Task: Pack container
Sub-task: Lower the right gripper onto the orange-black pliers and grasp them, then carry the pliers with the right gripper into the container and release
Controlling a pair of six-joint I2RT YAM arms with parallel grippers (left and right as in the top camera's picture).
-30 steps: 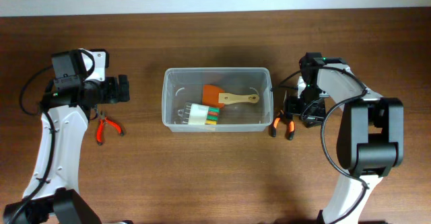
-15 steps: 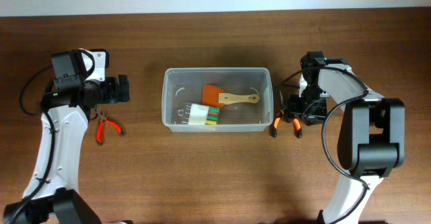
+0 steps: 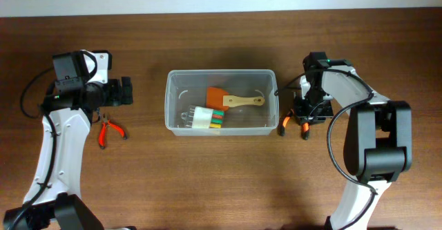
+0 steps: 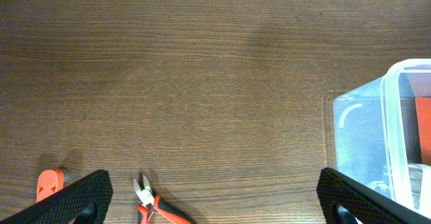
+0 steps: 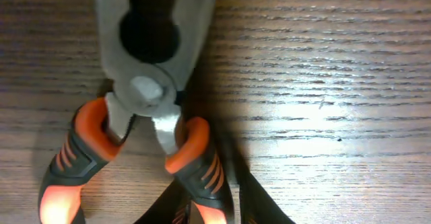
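The clear container (image 3: 221, 72) stands mid-table and holds an orange spatula (image 3: 231, 99) and a white brush with coloured stripes (image 3: 206, 118). Its corner shows in the left wrist view (image 4: 390, 96). My right gripper (image 3: 304, 116) is low on the table just right of the container. In the right wrist view its fingers (image 5: 212, 204) are closing on one handle of the grey-headed, orange-and-black pliers (image 5: 145, 83), which also show overhead (image 3: 282, 126). My left gripper (image 3: 128, 92) is open and empty, left of the container. Its fingers (image 4: 215, 210) are spread wide above red-handled cutters (image 4: 158, 207).
The red-handled cutters (image 3: 109, 130) lie on the wood below the left arm. The wall edge runs along the far side of the table (image 3: 221, 12). Bare wood lies between the left gripper and the container.
My right gripper has barely moved, and the orange-handled pliers are still on the table. The left arm has not moved.
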